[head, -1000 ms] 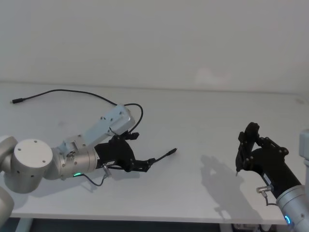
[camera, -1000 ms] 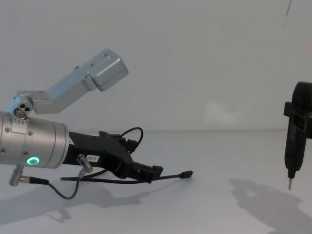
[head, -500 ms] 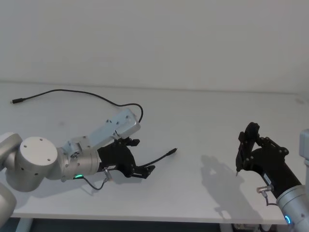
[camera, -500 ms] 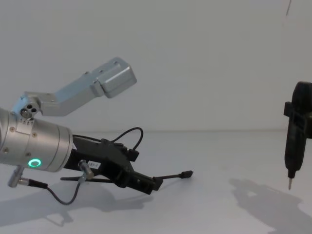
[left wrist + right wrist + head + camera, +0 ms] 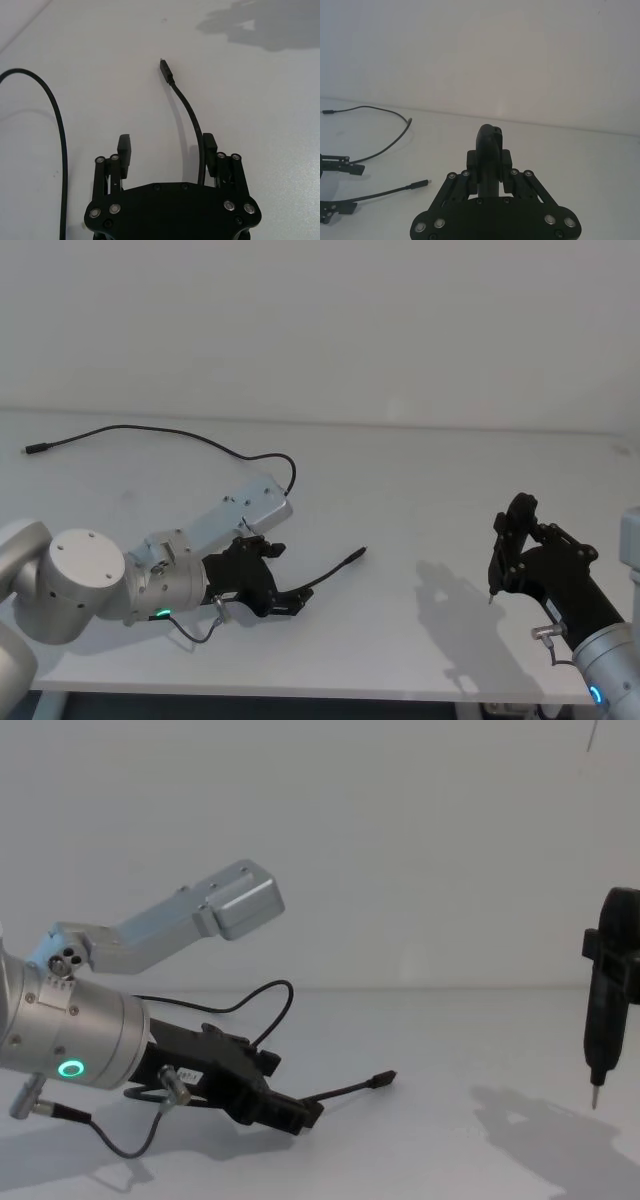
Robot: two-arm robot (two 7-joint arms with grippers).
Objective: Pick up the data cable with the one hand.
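The data cable (image 5: 160, 429) is a thin black cord looping across the white table (image 5: 420, 480), with one small plug far left and the other plug (image 5: 357, 555) near the middle. My left gripper (image 5: 285, 575) is low over that nearer end and open. In the left wrist view the cable (image 5: 187, 107) runs between the fingers, against the inner side of one finger (image 5: 209, 146). In the chest view the left gripper (image 5: 288, 1095) tilts down toward the table, and the plug (image 5: 381, 1079) lies past its tips. My right gripper (image 5: 512, 535) hangs at the right, shut on a black pen-shaped tool (image 5: 606, 1000).
The table's front edge (image 5: 330, 687) runs just on the near side of the left arm. The cable's far loop (image 5: 285, 465) curves behind the left wrist's grey camera mount (image 5: 245, 508). A plain white wall stands behind the table.
My left gripper has dropped lower and tilted down toward the table, drawing back slightly along the cable. The cable and the right arm have not moved.
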